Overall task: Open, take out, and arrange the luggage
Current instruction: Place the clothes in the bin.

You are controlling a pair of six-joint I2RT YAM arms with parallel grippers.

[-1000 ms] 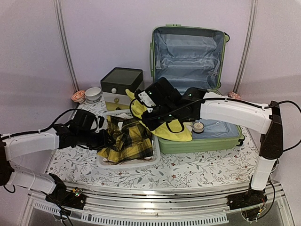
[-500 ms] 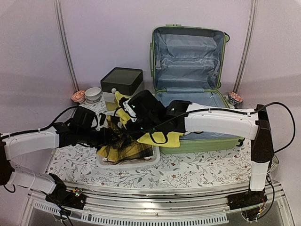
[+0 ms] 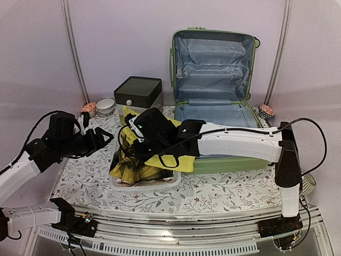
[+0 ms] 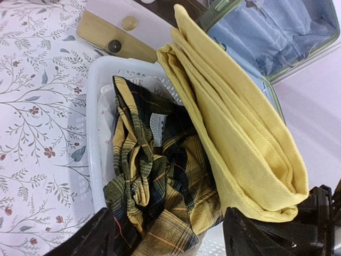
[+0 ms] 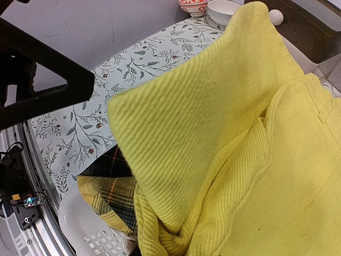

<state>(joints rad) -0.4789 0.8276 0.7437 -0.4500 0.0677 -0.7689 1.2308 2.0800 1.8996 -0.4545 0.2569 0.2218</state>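
A: How does the right tool [image 3: 137,136] stand?
B: Its jaws are closed on a folded yellow cloth [image 3: 171,161], above the white basket [image 3: 160,184] where a plaid cloth [image 3: 130,169] lies.
A: And the left tool [image 3: 101,140]?
B: It is spread wide and grips nothing, just left of the basket.
A: Where is the luggage [image 3: 213,69]?
B: At the back right of the counter [image 3: 90,181], open, with the lid upright.

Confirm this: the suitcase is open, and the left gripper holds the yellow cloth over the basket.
Wrong arm: the right gripper holds the yellow cloth over the basket, as the top view shows. The left gripper is open, beside the basket. The suitcase is open.
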